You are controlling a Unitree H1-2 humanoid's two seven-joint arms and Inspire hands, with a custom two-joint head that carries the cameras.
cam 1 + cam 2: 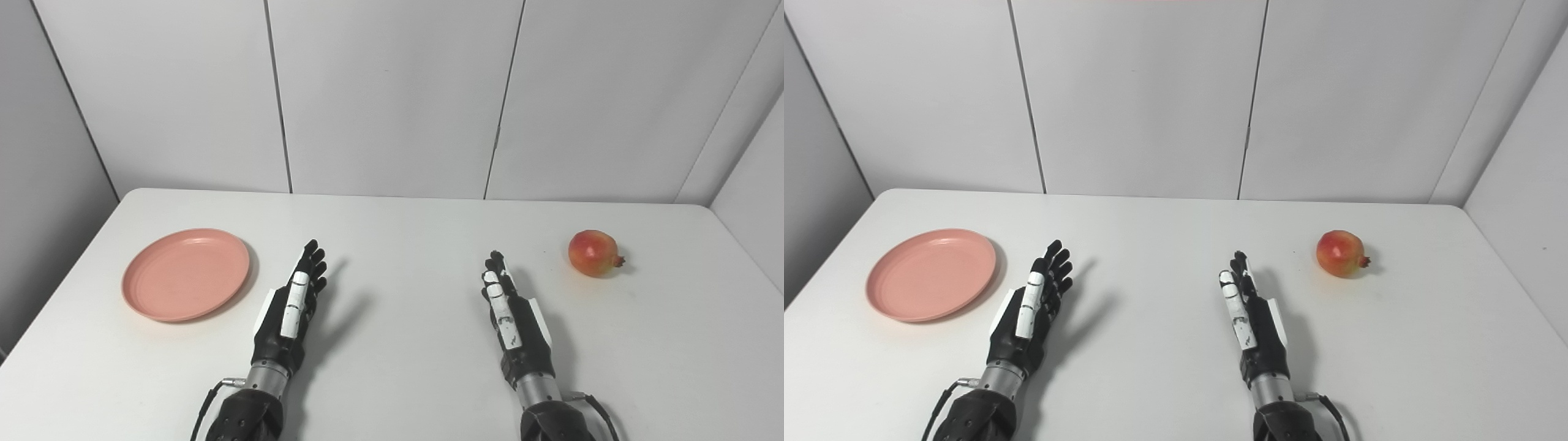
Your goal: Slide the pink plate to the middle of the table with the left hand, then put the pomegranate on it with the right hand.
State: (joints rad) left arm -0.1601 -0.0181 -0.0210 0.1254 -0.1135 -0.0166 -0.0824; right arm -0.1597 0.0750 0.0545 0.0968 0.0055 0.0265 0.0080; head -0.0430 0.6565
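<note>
On table's left, pink plate (185,274) bare; pomegranate (593,253) right.

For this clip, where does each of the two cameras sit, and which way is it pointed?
Left eye view: on the head, looking down and forward over the white table toward the wall panels; both forearms enter from the bottom edge, left hand and right hand open.
Right eye view: beside it, slightly to the right, same downward aim; everything sits further left in the picture.
Shared: both show the pink plate at the left, the pomegranate at the right, and both hands between them.
</note>
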